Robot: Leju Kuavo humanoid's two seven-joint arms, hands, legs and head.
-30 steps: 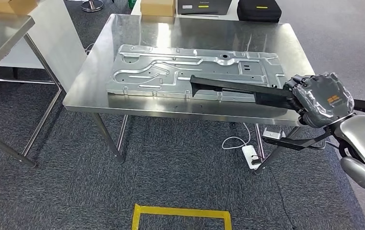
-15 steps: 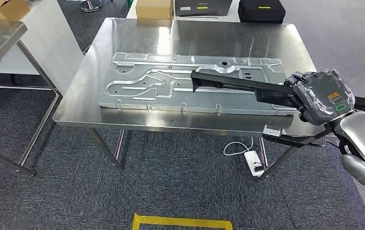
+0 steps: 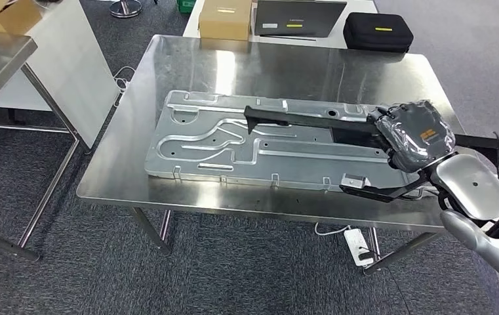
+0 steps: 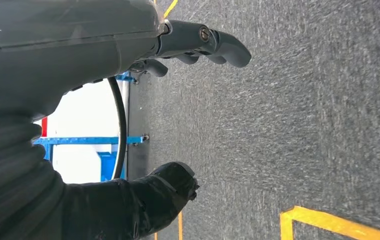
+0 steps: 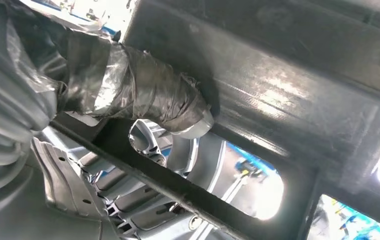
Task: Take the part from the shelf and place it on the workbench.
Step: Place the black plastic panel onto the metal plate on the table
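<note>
Partly hidden fingers (image 5: 143,95) behind black part (image 3: 299,119)

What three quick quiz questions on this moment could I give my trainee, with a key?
1. True or false: the right hand holds the black part.
2. What lies beneath the part on the workbench? A) a stamped metal panel B) a towel C) a tray of screws
3. What is the left hand holding?

Key: 1 true. 2 A, the metal panel. 3 nothing; its fingers are apart above the carpet.
</note>
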